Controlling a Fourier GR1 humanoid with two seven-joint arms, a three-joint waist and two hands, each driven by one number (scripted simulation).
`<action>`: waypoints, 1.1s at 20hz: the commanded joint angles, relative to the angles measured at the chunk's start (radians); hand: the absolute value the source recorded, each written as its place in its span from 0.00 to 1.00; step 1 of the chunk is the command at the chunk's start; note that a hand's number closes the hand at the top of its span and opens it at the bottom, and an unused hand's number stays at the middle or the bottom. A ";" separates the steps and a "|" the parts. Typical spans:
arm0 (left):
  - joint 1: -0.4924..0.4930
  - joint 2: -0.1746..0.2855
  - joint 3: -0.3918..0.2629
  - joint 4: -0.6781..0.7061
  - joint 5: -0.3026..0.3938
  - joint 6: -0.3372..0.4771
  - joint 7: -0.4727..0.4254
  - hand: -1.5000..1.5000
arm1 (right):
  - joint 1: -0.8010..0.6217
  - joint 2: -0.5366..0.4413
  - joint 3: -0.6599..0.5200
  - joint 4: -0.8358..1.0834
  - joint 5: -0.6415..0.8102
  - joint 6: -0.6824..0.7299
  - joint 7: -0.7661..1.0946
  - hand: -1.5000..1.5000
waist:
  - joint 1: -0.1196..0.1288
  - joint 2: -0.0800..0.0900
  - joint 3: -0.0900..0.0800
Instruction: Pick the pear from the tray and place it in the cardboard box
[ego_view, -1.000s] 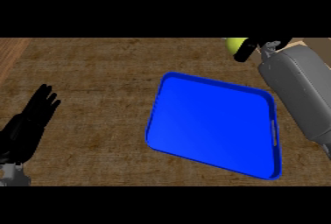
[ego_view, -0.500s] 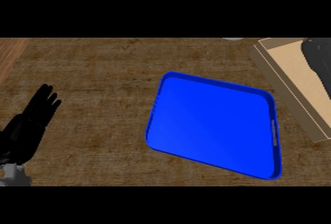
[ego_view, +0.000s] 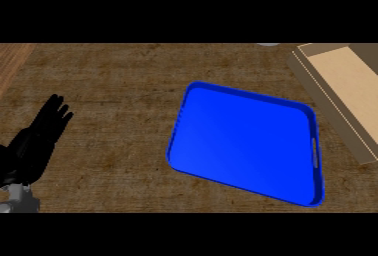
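Pear's place could not be told from the head view, because the fruit showed nowhere in it. The brown wood-grain counter was the largest thing and filled almost the whole view, with a strip of lighter, reddish wood at its upper left corner. Next in size was the blue tray, which lay flat on the counter a little right of the middle. It was turned at an angle, so that one rounded corner pointed to the lower right. Its whole floor showed as plain blue inside a low raised rim, and a narrow handle slot was cut in its right side. The cardboard box stood at the upper right, partly cut by the view's edge. Its top was open, and it showed a pale inner floor and thin tan walls. It was near the tray's right side but apart from it, with a band of counter between them. The black left hand showed at the lower left edge, well apart from the tray. Its fingers were straight, close together and pointing up, and it held nothing. The smallest thing was a grey shape at the top edge; what it was could not be told.
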 joint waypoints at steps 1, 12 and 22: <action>0.003 -0.002 0.009 0.014 -0.006 -0.009 -0.019 0.50 | 0.055 -0.034 -0.055 0.105 0.012 -0.088 -0.153 1.00 | 0.005 0.003 0.000; 0.005 -0.024 0.000 -0.003 -0.006 -0.024 -0.011 0.50 | 0.032 -0.027 -0.181 0.446 0.001 -0.229 -0.417 1.00 | 0.020 0.008 0.001; 0.047 -0.029 -0.018 -0.127 -0.023 0.003 0.058 0.50 | 0.091 0.004 -0.265 0.639 -0.070 -0.160 -0.472 0.00 | 0.026 0.006 0.002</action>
